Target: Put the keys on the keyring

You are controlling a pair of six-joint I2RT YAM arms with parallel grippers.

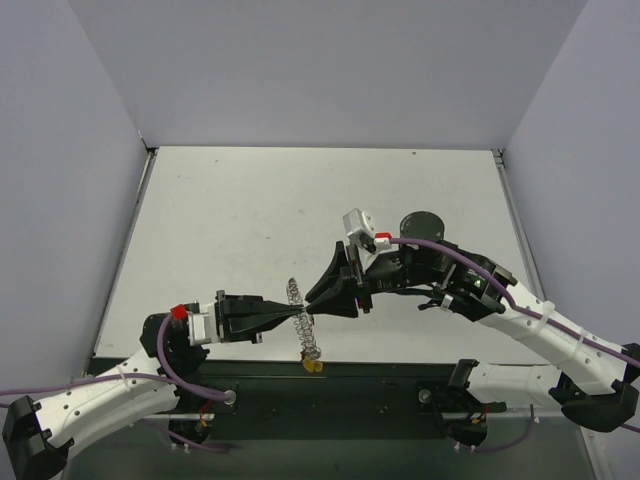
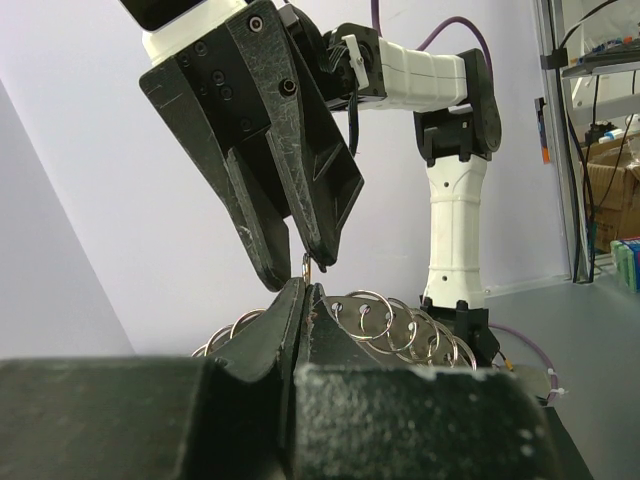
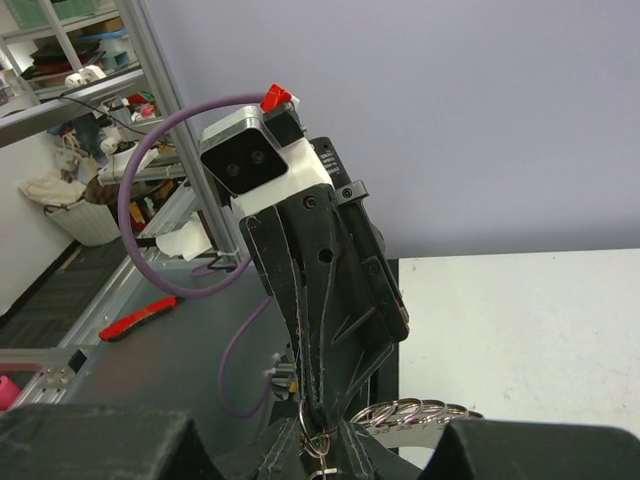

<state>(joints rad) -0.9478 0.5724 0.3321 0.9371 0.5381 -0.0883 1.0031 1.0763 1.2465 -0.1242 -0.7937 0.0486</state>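
White table [image 1: 250, 220], lilac walls [image 1: 330, 60], cluttered shelves [image 3: 60, 60] upper left. My left gripper [image 1: 299, 318] clamps the keyring [image 1: 293, 290]; right gripper [image 1: 310, 299] is narrow, closing on the same keyring [image 2: 307, 263].

We see a pale white table [image 1: 230, 230] enclosed by plain lilac-grey walls [image 1: 330, 60], evenly lit, with cluttered metal shelving [image 3: 70, 70] beyond it.

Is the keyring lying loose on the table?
No, the shut left hand pinches the keyring at its middle.

Bright even overhead light, soft faint shadows, wrist views' near foreground blurred
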